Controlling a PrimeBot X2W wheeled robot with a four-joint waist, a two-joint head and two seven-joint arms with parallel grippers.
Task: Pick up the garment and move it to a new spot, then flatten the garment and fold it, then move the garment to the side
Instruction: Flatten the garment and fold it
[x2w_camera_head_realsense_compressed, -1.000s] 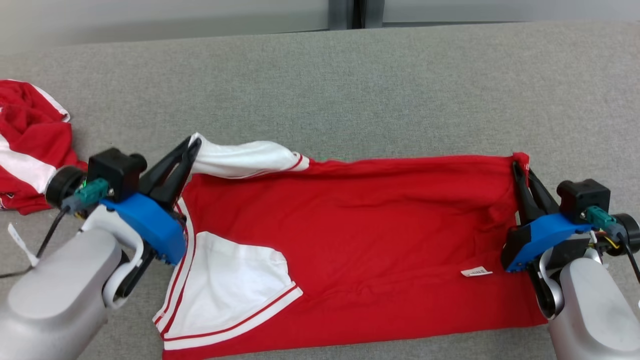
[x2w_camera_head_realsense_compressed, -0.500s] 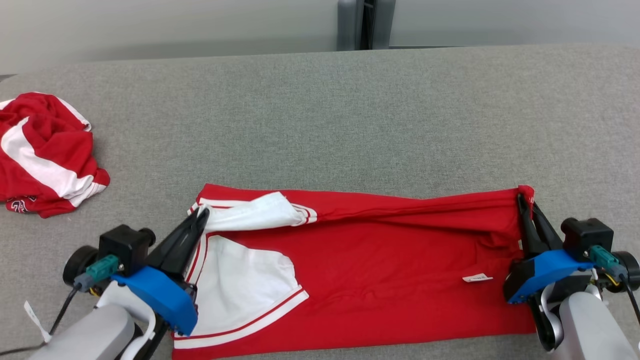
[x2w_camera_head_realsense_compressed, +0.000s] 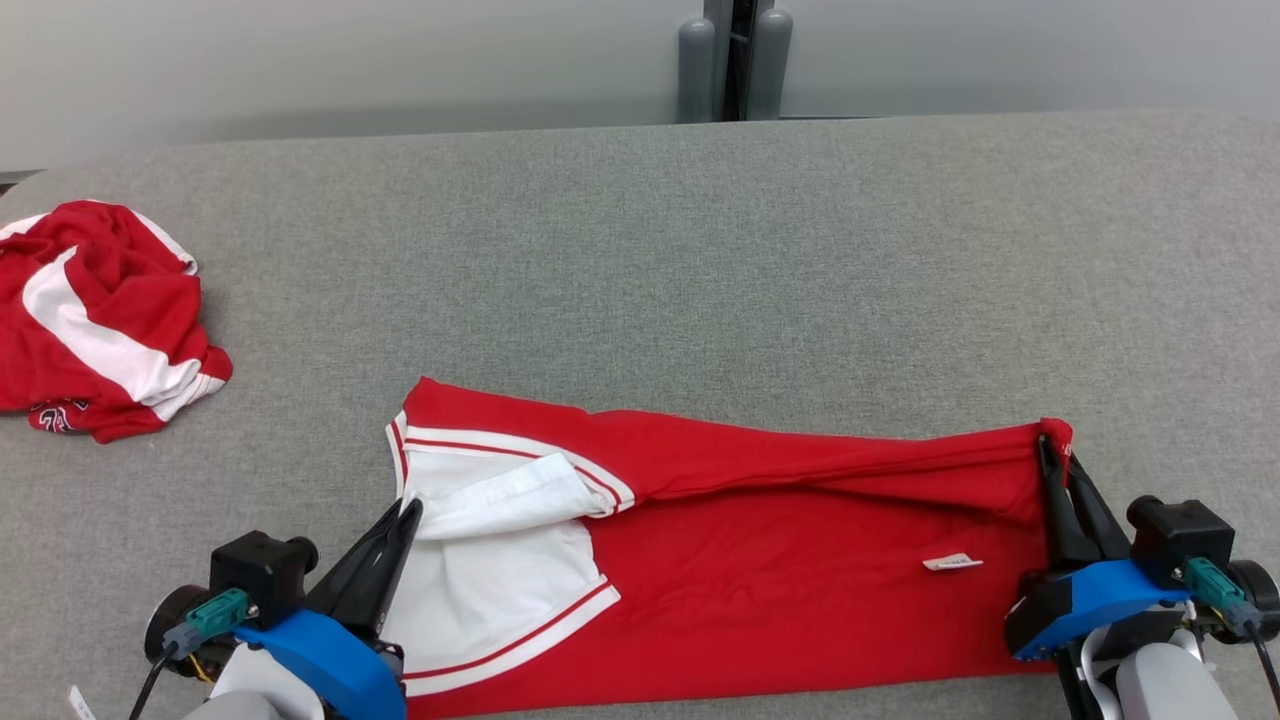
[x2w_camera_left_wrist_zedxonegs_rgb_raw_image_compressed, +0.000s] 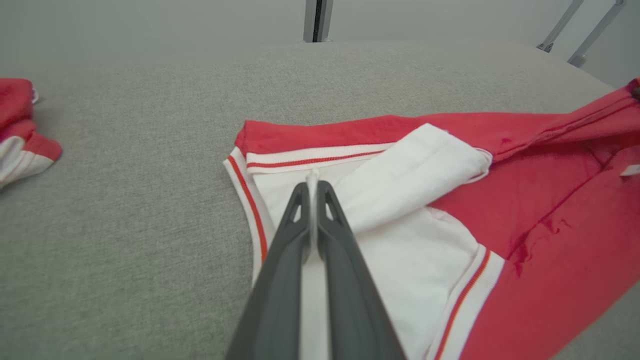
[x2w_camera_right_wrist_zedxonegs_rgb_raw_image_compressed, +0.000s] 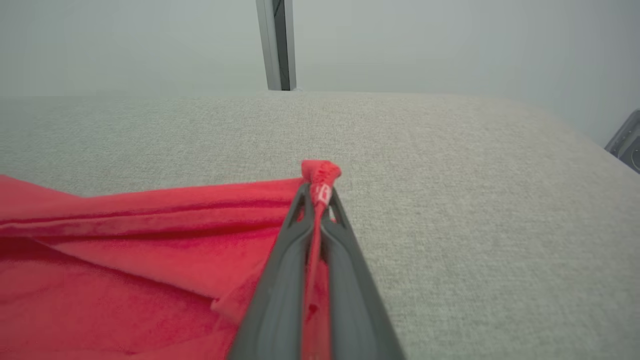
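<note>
Red-and-white knit, limp and light, the garment (x2w_camera_head_realsense_compressed: 780, 580) lies spread along the near edge of the grey table (x2w_camera_head_realsense_compressed: 700, 250), the left gripper (x2w_camera_head_realsense_compressed: 408, 508) clamped on its white sleeve (x2w_camera_head_realsense_compressed: 510, 495) and the right gripper (x2w_camera_head_realsense_compressed: 1046, 448) pinched shut on cloth at its far right end, sensible holds for something so floppy.

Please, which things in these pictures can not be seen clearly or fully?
- Label: head view, writing too small to read.
- Crumpled shirt: head view, cut off by the left edge.
- Garment, near corners: head view, hidden behind the left claw and right claw.
</note>
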